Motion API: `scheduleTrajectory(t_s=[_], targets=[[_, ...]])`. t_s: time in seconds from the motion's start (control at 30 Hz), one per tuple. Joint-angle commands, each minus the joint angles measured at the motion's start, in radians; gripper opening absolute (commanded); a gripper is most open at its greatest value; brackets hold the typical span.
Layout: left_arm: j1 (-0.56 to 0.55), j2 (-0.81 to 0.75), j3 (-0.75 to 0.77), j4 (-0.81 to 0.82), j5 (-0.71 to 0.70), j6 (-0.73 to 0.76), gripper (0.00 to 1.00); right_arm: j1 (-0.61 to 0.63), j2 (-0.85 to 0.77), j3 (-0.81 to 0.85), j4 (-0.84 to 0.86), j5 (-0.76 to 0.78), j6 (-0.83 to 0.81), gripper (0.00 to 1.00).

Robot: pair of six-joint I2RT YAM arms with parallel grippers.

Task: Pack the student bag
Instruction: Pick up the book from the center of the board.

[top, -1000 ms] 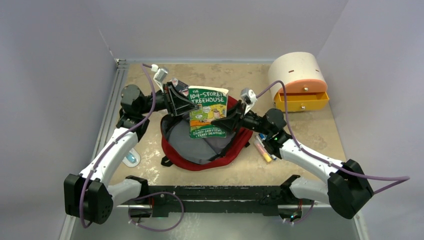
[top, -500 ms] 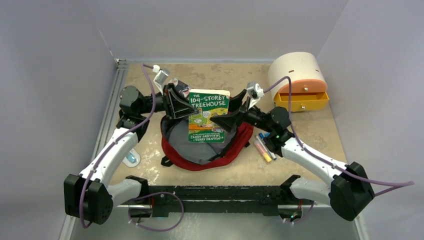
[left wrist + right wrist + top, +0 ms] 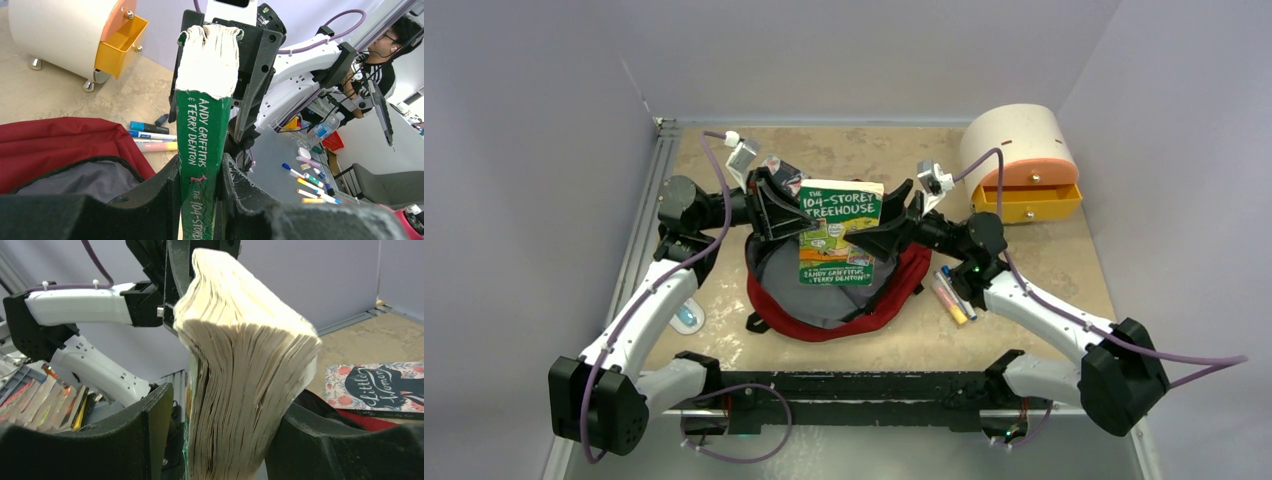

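My left gripper (image 3: 200, 172) is clenched on the spine of the green paperback book (image 3: 836, 232), holding it upright over the open mouth of the dark red fabric backpack (image 3: 824, 328). The bag lies flat on the table between my two arms, grey lining showing. My right gripper (image 3: 220, 440) straddles the book's fanned page edge with its jaws apart and a gap on one side, so I judge it released, not pinching. Progress: early-ish. The book is above the bag, not in it, and I see nothing packed on the lining. Left to do, by my read: lower this book in, then the coloured marker pens (image 3: 951, 293) on the table just right of the bag, and the dark floral-covered book (image 3: 375, 387) lying by the red fabric. The book's lower edge hovers above the lining. Hidden: the bag's far part is behind the book and grippers. The small pale object (image 3: 686, 318) left of the bag is too small to name.
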Motion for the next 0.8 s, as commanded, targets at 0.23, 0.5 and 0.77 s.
scheduleTrajectory(t_s=[0.23,0.5,0.77], targets=[[-0.003,-0.052,0.074,0.103,-0.104,-0.027,0.0,-0.001,0.023,-0.023,0.099,-0.074,0.014,0.61],[-0.003,-0.044,0.084,0.18,-0.133,-0.078,0.0,0.0,0.056,-0.05,0.205,-0.103,0.077,0.57],[-0.003,-0.024,0.083,0.239,-0.153,-0.114,0.0,0.0,0.079,-0.051,0.246,-0.12,0.094,0.44]])
